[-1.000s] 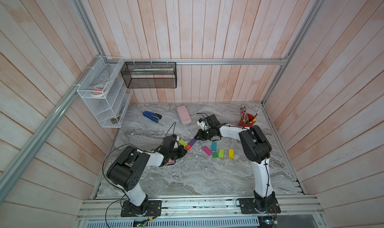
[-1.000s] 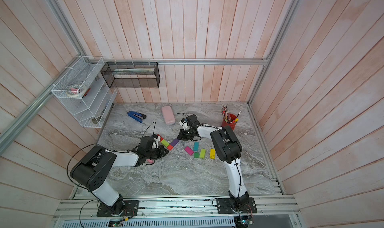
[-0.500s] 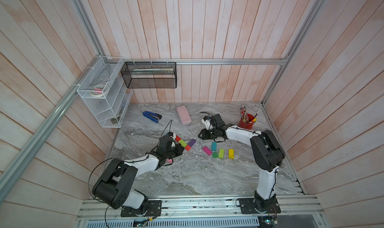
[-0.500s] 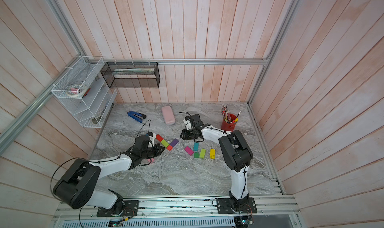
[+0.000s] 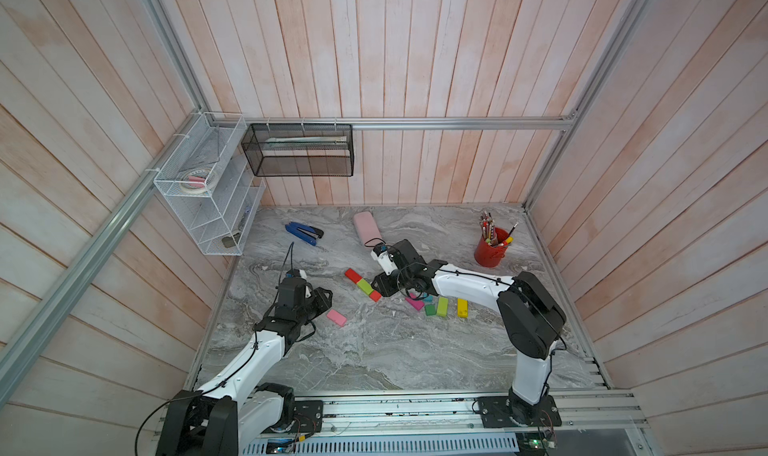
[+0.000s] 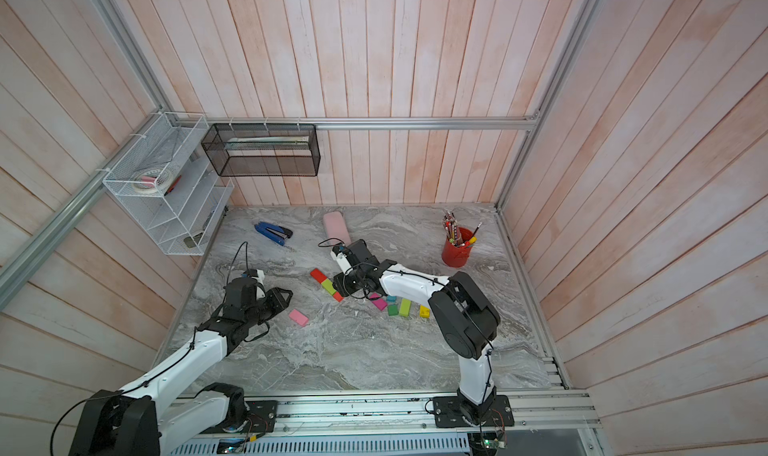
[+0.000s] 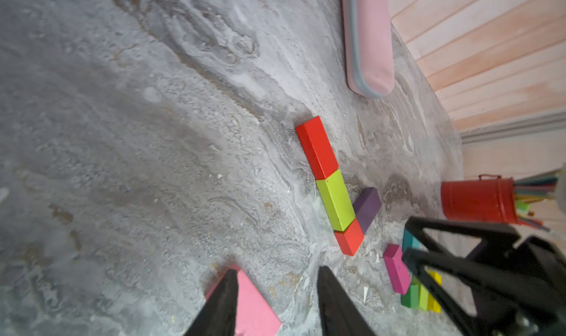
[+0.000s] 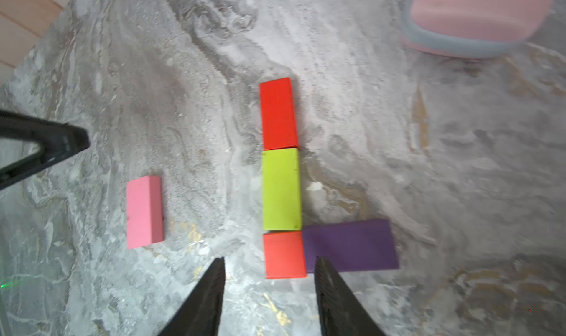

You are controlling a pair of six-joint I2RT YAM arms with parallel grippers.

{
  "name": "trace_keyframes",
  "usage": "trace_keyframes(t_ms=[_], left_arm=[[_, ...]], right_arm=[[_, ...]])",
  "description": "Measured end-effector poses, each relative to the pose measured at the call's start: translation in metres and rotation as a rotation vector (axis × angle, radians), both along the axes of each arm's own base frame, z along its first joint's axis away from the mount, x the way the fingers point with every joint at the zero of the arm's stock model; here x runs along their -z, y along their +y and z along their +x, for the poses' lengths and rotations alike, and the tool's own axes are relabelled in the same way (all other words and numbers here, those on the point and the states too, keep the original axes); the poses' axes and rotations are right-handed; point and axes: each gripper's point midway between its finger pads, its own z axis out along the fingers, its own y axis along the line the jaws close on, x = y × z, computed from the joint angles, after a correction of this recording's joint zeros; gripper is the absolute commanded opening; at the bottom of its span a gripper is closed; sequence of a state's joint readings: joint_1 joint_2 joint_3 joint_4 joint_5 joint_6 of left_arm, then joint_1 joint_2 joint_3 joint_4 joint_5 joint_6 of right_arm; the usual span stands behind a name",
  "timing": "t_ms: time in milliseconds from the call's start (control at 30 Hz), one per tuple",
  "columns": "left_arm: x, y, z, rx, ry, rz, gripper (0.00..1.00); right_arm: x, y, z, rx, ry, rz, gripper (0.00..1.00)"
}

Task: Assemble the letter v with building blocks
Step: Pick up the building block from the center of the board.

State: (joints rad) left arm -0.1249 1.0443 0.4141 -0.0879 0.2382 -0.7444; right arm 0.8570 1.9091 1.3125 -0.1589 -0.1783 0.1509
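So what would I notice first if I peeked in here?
Right in the middle of the grey table, a red block, a lime block and a small red cube lie end to end, with a purple block sticking out sideways from the cube. A pink block lies alone by the open left gripper, and a red cup of pencils stands in a back corner.

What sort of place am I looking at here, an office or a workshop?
Probably a robot test booth dressed as a desk: a marble-look tabletop boxed in by plank walls, with a blue stapler and a red pencil cup.
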Motion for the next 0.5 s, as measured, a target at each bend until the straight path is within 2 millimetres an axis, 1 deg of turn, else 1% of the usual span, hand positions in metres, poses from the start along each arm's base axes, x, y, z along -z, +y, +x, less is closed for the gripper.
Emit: trace_keyframes(t_ms=[133, 233, 367, 500], left_arm=[[0.006, 0.017, -0.007, -0.071, 0.009, -0.082, 0.55], [0.013, 0.025, -0.015, -0.109, 0.02, -0.141, 0.58], [0.017, 0.028, -0.021, -0.123, 0.019, -0.204, 0.62], [0.014, 0.032, -0.022, -0.136, -0.001, -0.242, 0.67]], right_arm=[[-0.004, 0.029, -0.025, -0.114, -0.05, -0.02, 0.64], [0.003, 0.045, -0.041, -0.186, -0.074, -0.055, 0.67], [0.021, 0.061, -0.055, -0.258, -0.09, -0.121, 0.7], [0.038, 0.074, -0.058, -0.302, -0.096, -0.185, 0.72]])
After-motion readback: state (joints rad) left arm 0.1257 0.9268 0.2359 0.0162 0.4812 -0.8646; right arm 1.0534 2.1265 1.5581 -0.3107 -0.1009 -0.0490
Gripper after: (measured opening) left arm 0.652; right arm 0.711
